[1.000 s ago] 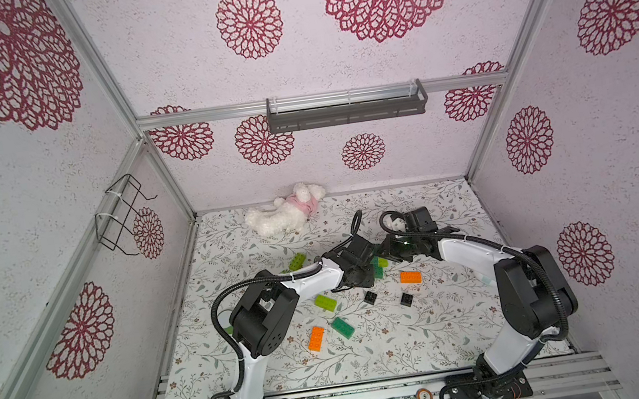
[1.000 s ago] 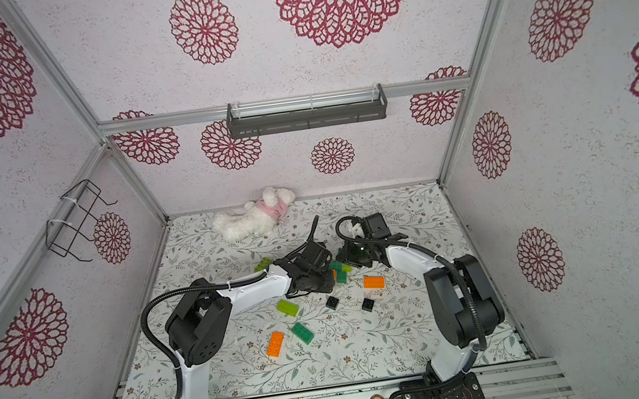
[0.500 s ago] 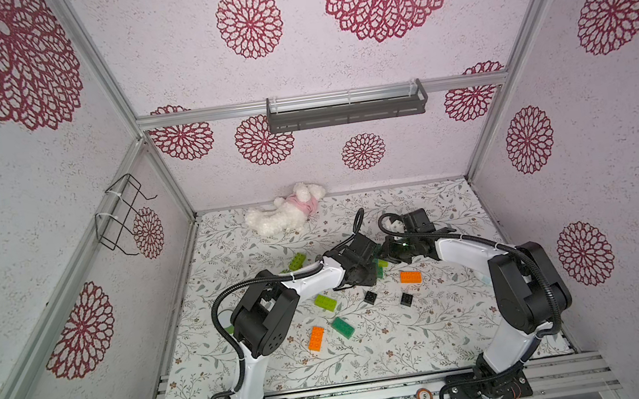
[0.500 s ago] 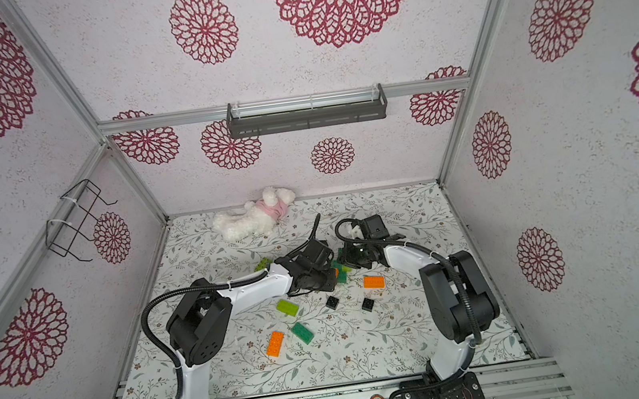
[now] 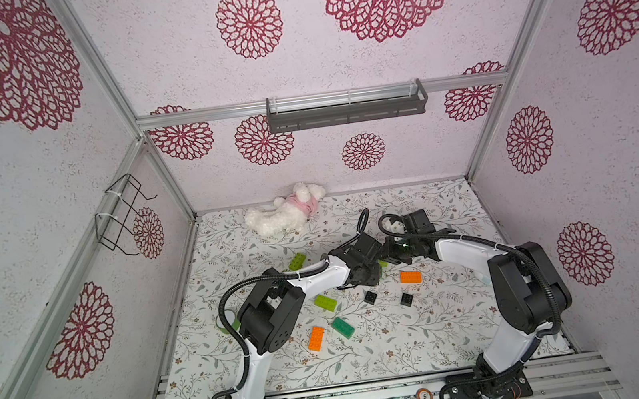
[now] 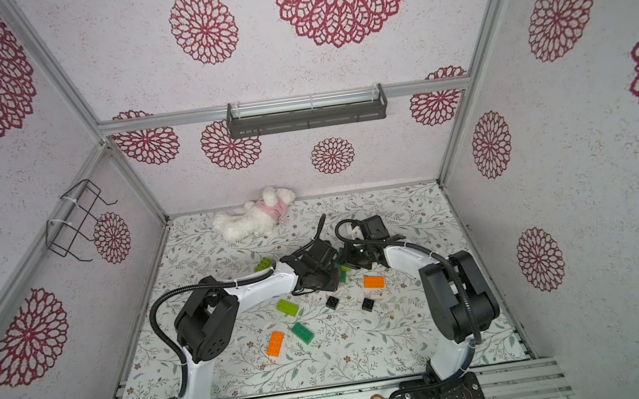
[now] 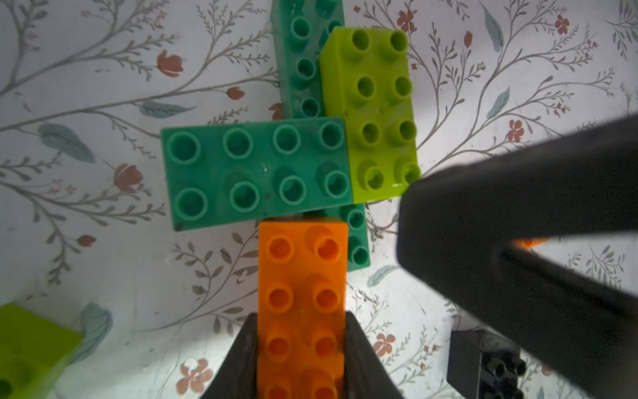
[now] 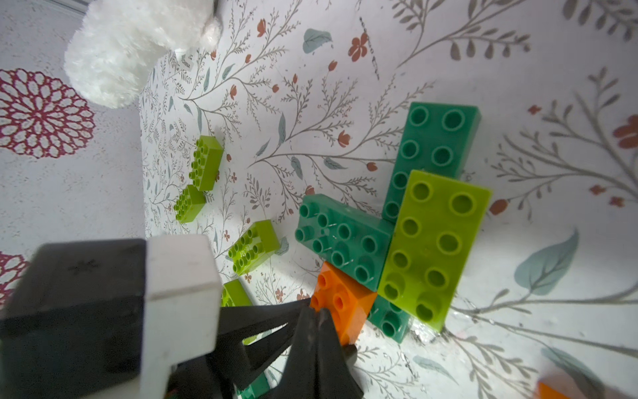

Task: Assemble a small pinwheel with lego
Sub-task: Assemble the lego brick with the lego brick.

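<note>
At mid-worktop [image 7: 103, 241], the left pincer [image 7: 300, 319] clamps an orange brick [image 7: 302, 276] by its long sides, its long axis pointing straight ahead into the pinwheel's dark green brick [image 7: 255, 169], while the farther-back right pincer [image 8: 316, 314], fully closed and empty, noses in beside the lime brick [image 7: 376, 114].

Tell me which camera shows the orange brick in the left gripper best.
The left wrist view: the orange brick is close and nearly whole, studs up, clamped in the left gripper, its end against a dark green brick. The right wrist view shows only one end. Both top views hide it.
</note>
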Controlling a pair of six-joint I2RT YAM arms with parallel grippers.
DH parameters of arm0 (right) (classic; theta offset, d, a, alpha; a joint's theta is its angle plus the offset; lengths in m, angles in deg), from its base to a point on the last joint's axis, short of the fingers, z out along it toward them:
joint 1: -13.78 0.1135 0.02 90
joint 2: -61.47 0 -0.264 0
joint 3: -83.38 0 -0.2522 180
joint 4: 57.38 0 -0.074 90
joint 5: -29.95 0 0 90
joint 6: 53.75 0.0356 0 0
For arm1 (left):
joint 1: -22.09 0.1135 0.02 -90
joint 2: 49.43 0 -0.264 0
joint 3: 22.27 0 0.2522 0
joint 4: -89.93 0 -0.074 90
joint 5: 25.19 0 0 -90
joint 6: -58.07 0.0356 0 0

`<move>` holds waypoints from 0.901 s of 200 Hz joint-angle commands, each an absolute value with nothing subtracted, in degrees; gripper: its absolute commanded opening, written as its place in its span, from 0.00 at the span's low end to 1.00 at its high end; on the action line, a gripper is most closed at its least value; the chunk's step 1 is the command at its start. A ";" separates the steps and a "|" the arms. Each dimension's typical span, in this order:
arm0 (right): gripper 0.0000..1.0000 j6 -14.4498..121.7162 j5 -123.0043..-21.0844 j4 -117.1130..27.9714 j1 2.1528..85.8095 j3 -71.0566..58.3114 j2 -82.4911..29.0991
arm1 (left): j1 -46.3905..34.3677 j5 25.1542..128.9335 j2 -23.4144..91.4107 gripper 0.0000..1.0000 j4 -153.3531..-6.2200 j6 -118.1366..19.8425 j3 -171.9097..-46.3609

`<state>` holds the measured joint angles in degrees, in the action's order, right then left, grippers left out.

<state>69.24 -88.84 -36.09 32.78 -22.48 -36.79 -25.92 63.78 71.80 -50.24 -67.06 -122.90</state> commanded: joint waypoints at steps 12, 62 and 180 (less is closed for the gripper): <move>0.04 68.73 -89.75 -36.76 32.76 -22.57 -37.93 | -26.17 62.96 72.80 0.24 -49.23 -66.34 -124.34; 0.02 68.71 -89.45 -36.35 33.48 -21.54 -39.31 | -26.34 62.98 73.75 0.24 -48.79 -66.32 -125.30; 0.00 67.17 -83.36 -33.04 34.88 -19.93 -41.36 | -27.39 60.21 74.96 0.26 -46.44 -63.76 -127.26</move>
